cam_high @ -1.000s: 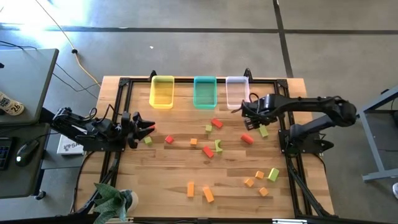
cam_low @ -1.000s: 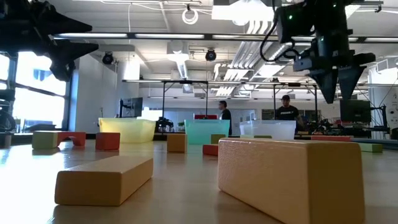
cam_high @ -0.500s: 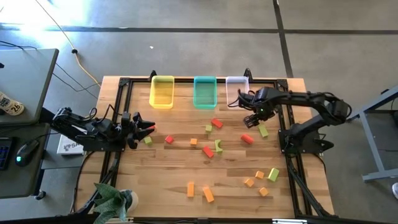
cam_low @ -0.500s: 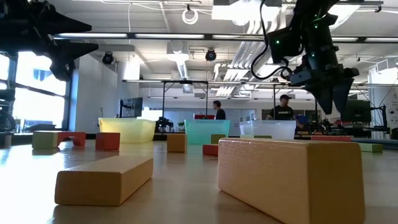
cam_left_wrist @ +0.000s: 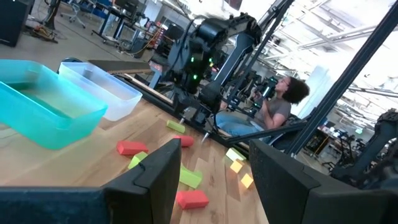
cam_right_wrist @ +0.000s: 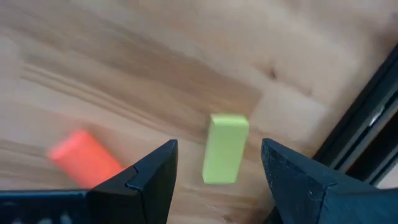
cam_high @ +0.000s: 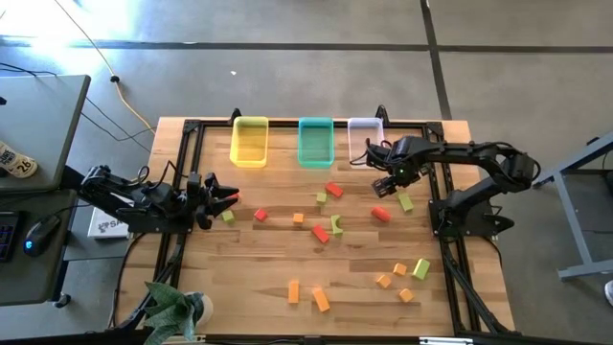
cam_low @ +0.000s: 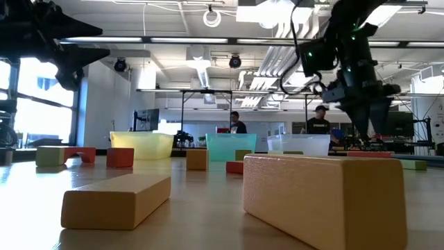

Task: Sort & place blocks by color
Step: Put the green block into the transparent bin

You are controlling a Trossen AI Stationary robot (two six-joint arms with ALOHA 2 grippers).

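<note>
Red, orange and light green blocks lie scattered on the wooden table (cam_high: pixel 268 259). My right gripper (cam_high: pixel 389 184) is open and points down, hovering above a light green bar (cam_right_wrist: pixel 222 148) that lies flat on the table (cam_high: pixel 406 201). Its fingers are still above the bar without touching it. A red block (cam_right_wrist: pixel 84 158) lies beside it (cam_high: pixel 380 213). In the low view my right gripper (cam_low: pixel 366 135) hangs above the tabletop. My left gripper (cam_high: pixel 226 197) waits open at the table's left edge, near a green cube (cam_high: pixel 228 217).
Yellow bin (cam_high: pixel 250 141), teal bin (cam_high: pixel 315 141) and clear bin (cam_high: pixel 365 141) stand in a row at the far edge. Blocks cluster mid-table (cam_high: pixel 326 216) and near the right front (cam_high: pixel 402 278); two orange bars (cam_high: pixel 306 295) lie by the near edge. People show beyond the table.
My right gripper has come down from higher up toward the light green bar near the clear bin, its arm folding in and the wrist turning somewhat. No block has moved.
</note>
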